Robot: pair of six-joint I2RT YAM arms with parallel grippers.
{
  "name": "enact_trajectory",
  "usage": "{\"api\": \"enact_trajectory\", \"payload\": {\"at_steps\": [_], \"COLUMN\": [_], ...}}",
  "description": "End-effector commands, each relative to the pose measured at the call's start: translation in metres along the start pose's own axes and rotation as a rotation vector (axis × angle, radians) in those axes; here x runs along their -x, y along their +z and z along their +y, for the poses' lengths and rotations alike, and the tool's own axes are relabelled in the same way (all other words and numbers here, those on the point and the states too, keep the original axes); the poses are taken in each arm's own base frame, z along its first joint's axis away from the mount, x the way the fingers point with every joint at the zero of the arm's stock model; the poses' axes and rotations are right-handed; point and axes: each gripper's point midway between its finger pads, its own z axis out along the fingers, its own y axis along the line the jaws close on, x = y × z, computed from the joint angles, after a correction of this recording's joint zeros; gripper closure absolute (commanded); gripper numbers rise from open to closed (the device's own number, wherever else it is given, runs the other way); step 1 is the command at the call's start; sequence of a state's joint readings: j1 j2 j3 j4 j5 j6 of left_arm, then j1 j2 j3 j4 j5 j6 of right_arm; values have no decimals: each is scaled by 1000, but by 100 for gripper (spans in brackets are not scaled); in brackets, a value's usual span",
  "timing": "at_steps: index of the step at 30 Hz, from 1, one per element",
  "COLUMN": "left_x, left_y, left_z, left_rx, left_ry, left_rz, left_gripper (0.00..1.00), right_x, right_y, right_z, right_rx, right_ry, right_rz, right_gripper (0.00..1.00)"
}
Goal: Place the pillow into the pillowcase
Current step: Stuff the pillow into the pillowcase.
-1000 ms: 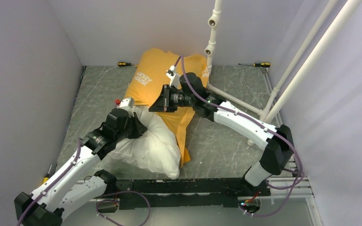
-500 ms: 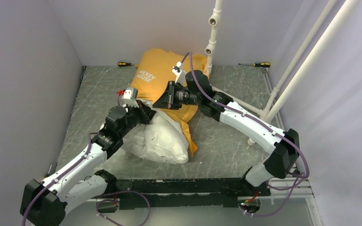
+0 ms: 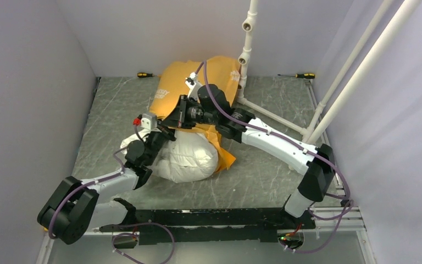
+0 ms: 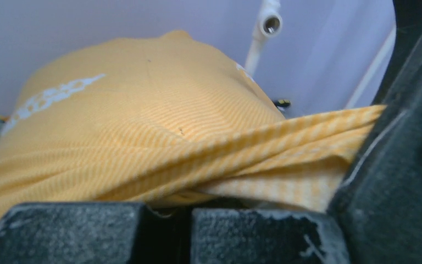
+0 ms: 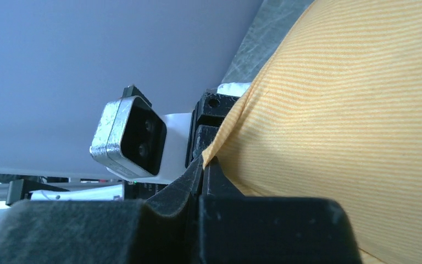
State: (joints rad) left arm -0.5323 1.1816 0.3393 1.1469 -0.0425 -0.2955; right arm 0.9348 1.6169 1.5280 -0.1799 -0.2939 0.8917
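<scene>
The orange-yellow pillowcase lies bunched against the back wall, with a loose flap at the right. The white pillow sticks out of its near opening; its far end is hidden inside. My right gripper is shut on the case's upper edge, and the right wrist view shows the jaws pinching the hem of the pillowcase. My left gripper is well above the table at the opening's left side. In the left wrist view its pads are nearly closed under folds of the pillowcase.
A white pipe frame stands at the back right, beside the case. Two screwdrivers lie along the back wall. Walls close in the grey marbled table on three sides.
The left gripper moved away toward the back wall. The pillow slid farther into the case and bunched up. The left arm rose.
</scene>
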Motion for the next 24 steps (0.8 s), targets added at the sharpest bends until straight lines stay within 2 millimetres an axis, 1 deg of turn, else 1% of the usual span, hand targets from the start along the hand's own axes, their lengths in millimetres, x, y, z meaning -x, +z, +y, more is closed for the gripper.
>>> {"api": "enact_trajectory", "payload": {"at_steps": [1, 3, 5, 7, 9, 10, 11, 13, 14, 15, 16, 17, 18, 19, 20, 21, 22, 23, 24], "left_x": [110, 112, 114, 114, 108, 104, 99, 87, 80, 73, 65, 58, 47, 41, 32, 24, 14, 4, -4], "left_y": [12, 13, 15, 21, 30, 35, 41, 47, 49, 49, 47, 45, 41, 38, 35, 32, 28, 24, 20], "left_z": [6, 11, 18, 26, 36, 43, 50, 62, 68, 72, 74, 75, 76, 78, 80, 83, 85, 88, 90], "left_rx": [75, 99, 134, 152, 167, 185, 199, 222, 239, 253, 259, 262, 260, 262, 267, 277, 285, 295, 298], "left_ry": [125, 164, 206, 236, 273, 284, 295, 298, 293, 286, 280, 279, 280, 277, 273, 269, 264, 258, 253], "left_rz": [-411, -427, -441, -417, -355, -312, -262, -165, -113, -61, -1, 49, 101, 129, 159, 190, 225, 259, 289], "left_gripper": [100, 100, 100, 100, 100, 100, 100, 100, 100, 100, 100, 100, 100, 100, 100, 100, 100, 100, 100], "right_x": [-66, -70, -74, -77, -81, -84, -85, -79, -80, -72, -68, -65, -63, -62, -60, -58, -53, -51, -46], "right_y": [-104, -111, -116, -119, -117, -112, -105, -88, -82, -76, -71, -67, -65, -61, -59, -57, -57, -58, -62], "right_z": [229, 243, 247, 243, 228, 214, 196, 145, 122, 96, 74, 55, 42, 25, 13, 3, -6, -14, -19], "right_rx": [752, 777, 765, 732, 664, 606, 528, 339, 273, 224, 179, 151, 142, 106, 82, 55, 9, -34, -71], "right_ry": [-125, -140, -150, -156, -160, -166, -176, -175, -163, -150, -123, -103, -97, -82, -80, -90, -95, -105, -115], "right_rz": [272, 269, 269, 266, 260, 255, 239, 201, 203, 179, 172, 165, 161, 162, 164, 162, 149, 135, 116], "right_gripper": [100, 100, 100, 100, 100, 100, 100, 100, 100, 100, 100, 99, 96, 92, 87, 77, 65, 47, 39]}}
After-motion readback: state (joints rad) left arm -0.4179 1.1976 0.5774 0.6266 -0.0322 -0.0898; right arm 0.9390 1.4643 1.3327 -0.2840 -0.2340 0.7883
